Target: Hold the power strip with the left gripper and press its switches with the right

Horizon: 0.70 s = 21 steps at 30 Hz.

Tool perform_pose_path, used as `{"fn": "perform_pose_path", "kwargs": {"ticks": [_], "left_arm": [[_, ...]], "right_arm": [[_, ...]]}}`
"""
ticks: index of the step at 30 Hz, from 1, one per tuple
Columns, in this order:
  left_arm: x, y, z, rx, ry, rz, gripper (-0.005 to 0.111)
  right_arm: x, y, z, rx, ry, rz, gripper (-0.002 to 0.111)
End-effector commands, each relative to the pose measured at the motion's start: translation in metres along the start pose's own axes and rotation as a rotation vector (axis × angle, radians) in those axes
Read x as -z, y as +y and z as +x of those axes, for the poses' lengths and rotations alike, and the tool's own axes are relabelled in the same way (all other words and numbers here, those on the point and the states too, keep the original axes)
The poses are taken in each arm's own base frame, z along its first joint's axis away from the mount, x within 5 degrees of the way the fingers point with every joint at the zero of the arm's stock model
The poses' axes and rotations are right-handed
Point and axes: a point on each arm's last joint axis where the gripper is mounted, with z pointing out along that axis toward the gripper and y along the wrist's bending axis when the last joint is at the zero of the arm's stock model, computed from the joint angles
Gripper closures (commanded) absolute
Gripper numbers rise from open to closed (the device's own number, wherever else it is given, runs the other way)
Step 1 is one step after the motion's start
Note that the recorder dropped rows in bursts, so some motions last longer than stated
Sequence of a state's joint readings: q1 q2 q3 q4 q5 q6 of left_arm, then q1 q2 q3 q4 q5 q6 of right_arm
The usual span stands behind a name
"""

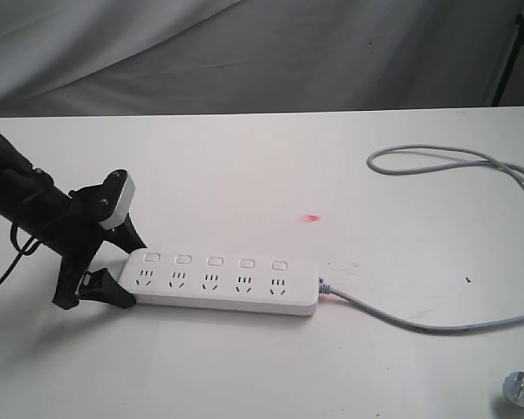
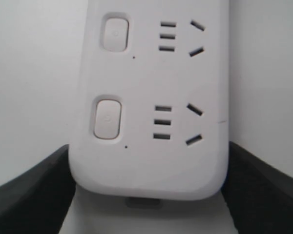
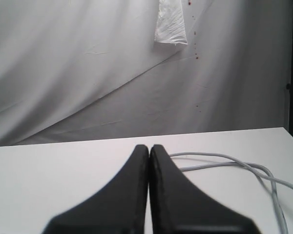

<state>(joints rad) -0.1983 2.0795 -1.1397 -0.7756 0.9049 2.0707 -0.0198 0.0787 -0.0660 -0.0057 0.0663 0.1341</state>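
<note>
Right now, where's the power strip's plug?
The plug lies in the bottom-right corner of the exterior view, well right of the power strip and below where the grey cord runs off the right edge.

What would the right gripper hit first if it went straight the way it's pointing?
Probably the grey backdrop cloth, past the table's far edge; the right gripper is shut and the grey cord lies aside. Depth is unclear.

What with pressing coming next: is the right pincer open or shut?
Shut. The right pincer has both fingers pressed together, no gap.
</note>
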Motion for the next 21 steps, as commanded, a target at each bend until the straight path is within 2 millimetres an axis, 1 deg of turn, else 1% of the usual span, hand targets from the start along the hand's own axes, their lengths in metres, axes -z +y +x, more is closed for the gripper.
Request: {"fn": "perform_pose_path", "kwargs": {"ticks": [1, 4, 21], "left_arm": [[-0.0005, 0.0006, -0.0026, -0.008, -0.01, 0.003, 0.038], [-0.0005, 0.0006, -0.0026, -0.006, -0.01, 0.003, 0.038], [-0.0005, 0.0006, -0.0026, -0.009, -0.01, 0.003, 0.038]], "right_arm": [[0.003, -0.0016, 0.0119, 0.009, -0.013, -0.002, 0.108], [0.004, -0.0023, 0.0172, 0.009, -0.015, -0.002, 0.108], [0.0044, -0.0024, 0.0187, 0.001, 0.0, 0.0, 0.108]]}}
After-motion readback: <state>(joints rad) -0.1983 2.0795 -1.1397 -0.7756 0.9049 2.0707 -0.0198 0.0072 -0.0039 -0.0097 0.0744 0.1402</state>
